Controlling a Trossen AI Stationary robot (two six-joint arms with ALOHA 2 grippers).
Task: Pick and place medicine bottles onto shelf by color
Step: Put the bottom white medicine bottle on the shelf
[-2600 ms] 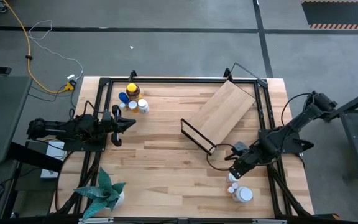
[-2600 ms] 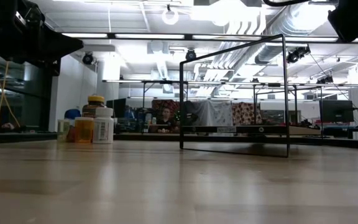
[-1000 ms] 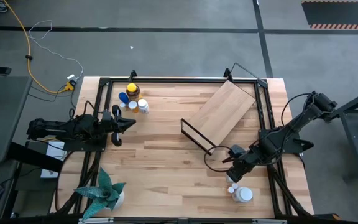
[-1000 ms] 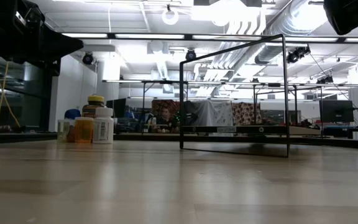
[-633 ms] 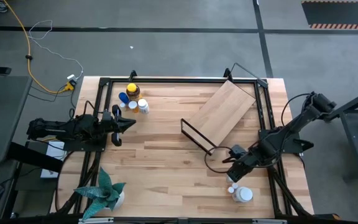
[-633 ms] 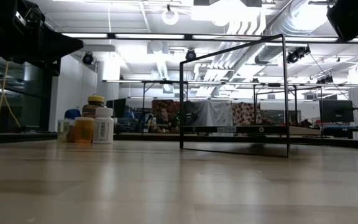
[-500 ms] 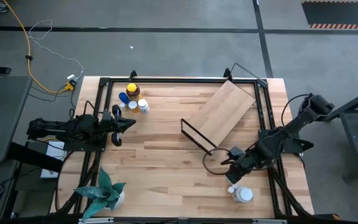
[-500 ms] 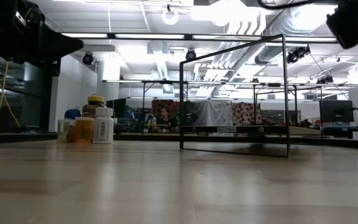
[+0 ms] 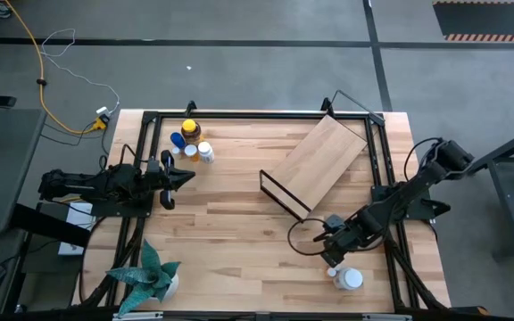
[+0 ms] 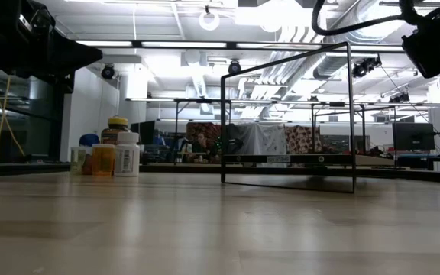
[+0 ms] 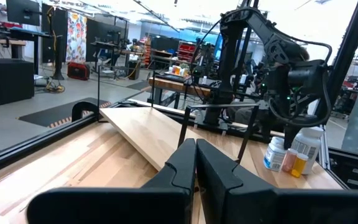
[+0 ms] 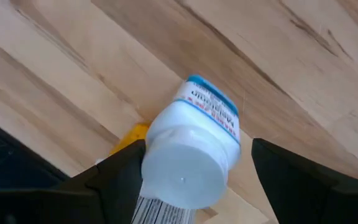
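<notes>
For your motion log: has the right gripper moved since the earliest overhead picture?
Yes. The right gripper has shifted slightly toward the table's front edge, closer to the white bottles, away from the shelf.

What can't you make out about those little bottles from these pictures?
- High view: the bottles under the right gripper are partly covered by the arm; their count is unclear.
- Right wrist view: the white bottle has its label partly turned away.
- Low view: far bottles overlap; labels too small.

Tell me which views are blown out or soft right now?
Low view: ceiling lights glare and the near tabletop is soft. Left wrist view: bright background washes out, left gripper dark. Right wrist view: white bottle is close and slightly soft, right gripper fingers in shadow.
</notes>
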